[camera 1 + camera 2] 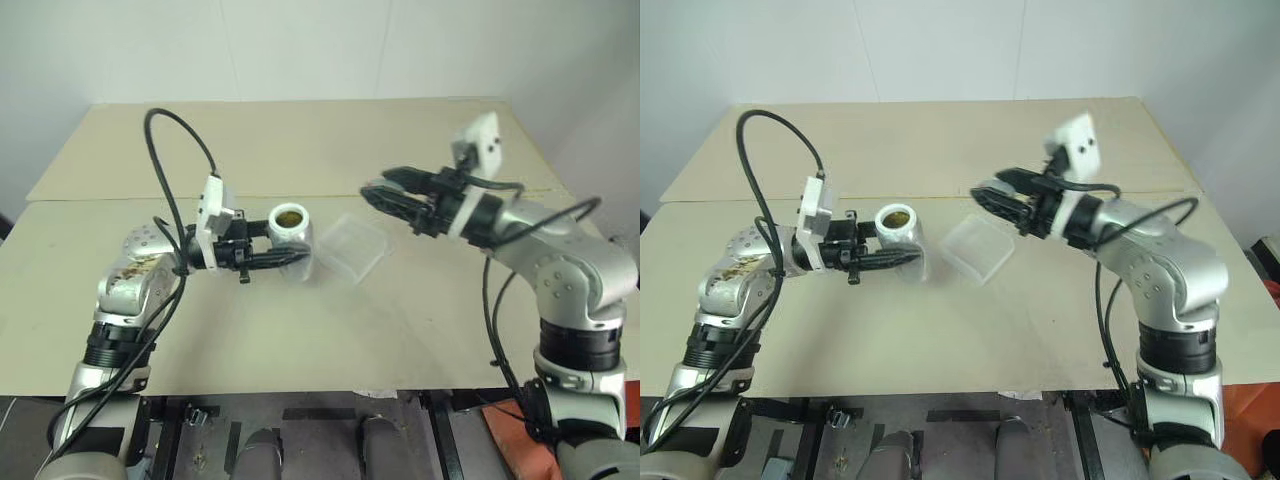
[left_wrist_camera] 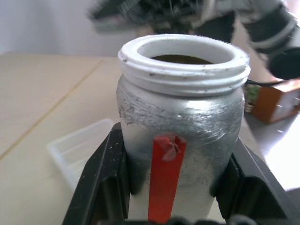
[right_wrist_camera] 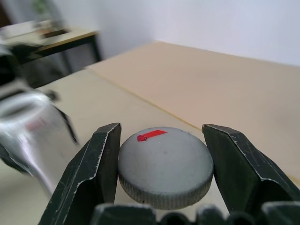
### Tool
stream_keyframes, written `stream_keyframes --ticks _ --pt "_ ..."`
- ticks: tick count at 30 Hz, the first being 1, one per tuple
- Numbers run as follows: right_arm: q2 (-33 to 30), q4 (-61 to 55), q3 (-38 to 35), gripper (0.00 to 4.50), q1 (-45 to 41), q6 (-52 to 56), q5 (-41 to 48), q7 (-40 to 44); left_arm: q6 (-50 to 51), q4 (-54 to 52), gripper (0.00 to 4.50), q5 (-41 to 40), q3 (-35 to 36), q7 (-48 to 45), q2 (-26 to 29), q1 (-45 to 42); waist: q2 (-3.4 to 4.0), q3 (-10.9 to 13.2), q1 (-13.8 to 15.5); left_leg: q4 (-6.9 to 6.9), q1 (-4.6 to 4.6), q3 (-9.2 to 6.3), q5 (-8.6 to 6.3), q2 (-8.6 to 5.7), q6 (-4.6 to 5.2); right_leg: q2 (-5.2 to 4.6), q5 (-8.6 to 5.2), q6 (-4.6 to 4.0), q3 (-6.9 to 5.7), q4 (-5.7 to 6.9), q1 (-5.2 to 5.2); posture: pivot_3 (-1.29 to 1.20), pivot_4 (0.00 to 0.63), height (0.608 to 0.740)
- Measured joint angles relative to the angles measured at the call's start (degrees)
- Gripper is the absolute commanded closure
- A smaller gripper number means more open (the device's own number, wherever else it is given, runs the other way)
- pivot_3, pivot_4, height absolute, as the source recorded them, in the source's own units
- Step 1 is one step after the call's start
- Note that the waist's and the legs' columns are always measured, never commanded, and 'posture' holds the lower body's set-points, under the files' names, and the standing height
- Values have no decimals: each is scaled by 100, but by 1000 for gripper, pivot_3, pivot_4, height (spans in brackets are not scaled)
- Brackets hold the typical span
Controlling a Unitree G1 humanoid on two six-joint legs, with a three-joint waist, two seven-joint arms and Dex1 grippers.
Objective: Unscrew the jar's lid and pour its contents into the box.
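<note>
Your widest surface is the tan table (image 1: 300, 340), with a seam running across it behind both arms. On it, between the two arms, lies the box (image 1: 356, 246), clear plastic, tilted a little, sitting just beside the jar and below the tip of your right claw.

Your left gripper (image 1: 290, 257) reaches in level from the left and is clamped on the jar (image 1: 292, 240), which stands upright with its mouth open. In the left wrist view the two black fingers (image 2: 101, 178) press the silvery jar wall from either side, low on the body, with the white threaded rim above them. Dark brown contents (image 1: 290, 214) show inside the neck.

Your right gripper (image 1: 992, 200) hangs above the table to the right of the jar, well apart from it, pointing toward it. It is closed on the lid (image 3: 165, 166): the right wrist view shows the grey ribbed cap squeezed between both fingers (image 3: 91, 178), flat face toward the camera.

As for markings, you get no readable writing anywhere. The jar carries a narrow red strip (image 2: 165, 180) running down its side, torn at its upper end, and the lid bears a small red mark (image 3: 151, 135) near its edge.
</note>
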Motion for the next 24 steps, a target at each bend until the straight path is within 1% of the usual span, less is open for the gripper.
stream_keyframes --ticks 2,5,9,13,15,17,18,19,21,24 --pt "-48 -16 -34 1788 473 -196 -305 -148 -3 68 2579 16 153 281 -35 -19 0 0 2 0 2 0 0 0 0 0 0 0 0 -4 0 0 150 740" --pt "-9 46 69 1788 1050 -527 -851 -444 -1 91 2579 18 204 409 -20 -22 0 0 -27 0 3 5 0 -1 0 0 0 0 5 -3 -3 0 150 740" --pt "285 357 460 1788 1254 -924 -1705 -1084 5 103 2579 25 207 510 4 -22 1 0 -40 -4 15 6 0 1 0 2 -1 -2 6 -1 1 0 150 740" --pt "688 980 727 1788 1323 -1072 -2375 -1694 5 161 2579 115 212 778 -43 -22 1 0 -16 -3 10 6 1 0 -1 1 -1 -2 6 -5 0 0 150 740" --pt "787 1202 769 1075 1351 -1092 -2563 -1853 0 162 2579 148 208 922 -117 -22 1 0 -12 -3 7 6 1 0 -2 0 -1 -2 6 -6 -1 0 150 740" --pt "846 1311 779 608 1401 -1140 -2720 -1906 -2 158 2579 205 203 1136 -222 -22 1 0 -5 -3 8 5 1 -1 -2 0 0 -1 5 -9 2 0 150 740" --pt "855 1325 780 222 1450 -1146 -2768 -1944 -9 153 2579 248 203 1261 -292 -25 1 0 -2 -3 8 5 1 -1 -2 0 -1 -1 5 -9 2 0 150 740" --pt "856 1306 767 48 1497 -1175 -2780 -1958 -30 151 2579 303 198 1380 -355 -25 1 0 -1 -3 9 5 1 -1 -2 0 -1 -1 4 -8 2 0 150 740" --pt "762 1129 747 48 1573 -1112 -2754 -1862 -117 153 2579 471 150 1636 -464 -66 2 1 -2 -3 8 5 1 -1 -2 0 -1 -1 5 -8 0 0 150 740" --pt "395 564 617 48 1638 -768 -2510 -1460 -349 204 2579 834 102 2021 -556 -218 4 2 4 -2 6 4 1 -2 -2 -1 -1 -1 5 -10 2 0 150 740"
